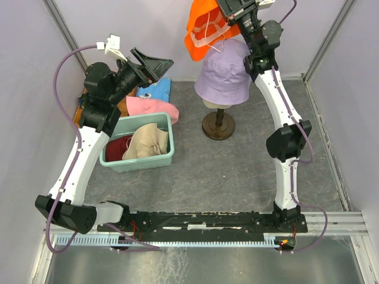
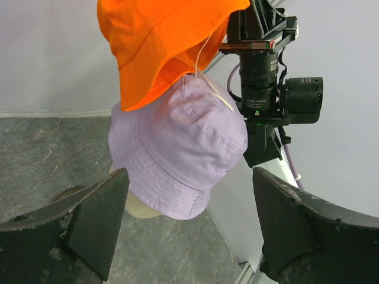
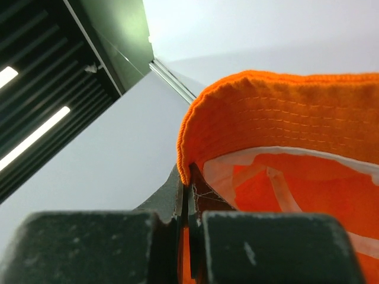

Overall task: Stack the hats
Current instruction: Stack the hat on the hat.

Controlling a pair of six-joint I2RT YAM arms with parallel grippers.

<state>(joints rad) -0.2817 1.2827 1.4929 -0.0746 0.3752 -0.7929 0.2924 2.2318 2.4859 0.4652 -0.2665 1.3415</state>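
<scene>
I see pale grey-lilac panels (image 1: 148, 29) closing the cell on three sides, joined by metal corner posts (image 1: 64, 26). The work surface (image 1: 225, 177) is a mottled grey mat, scuffed in places. Looking up through the right wrist camera, I get a dark slatted ceiling (image 3: 35, 35) with two bright strip lights (image 3: 35, 135).

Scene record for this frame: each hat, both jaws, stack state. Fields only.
right jaws: shut on the brim of the orange hat
left jaws: open, empty, facing the mannequin head
orange hat: held up over the lavender hat, not yet seated
lavender hat: on the mannequin head
cream-beige hat: in the teal bin
dark red hat: in the teal bin
pink hat: behind the bin, outside it
stack: one hat on the head
</scene>
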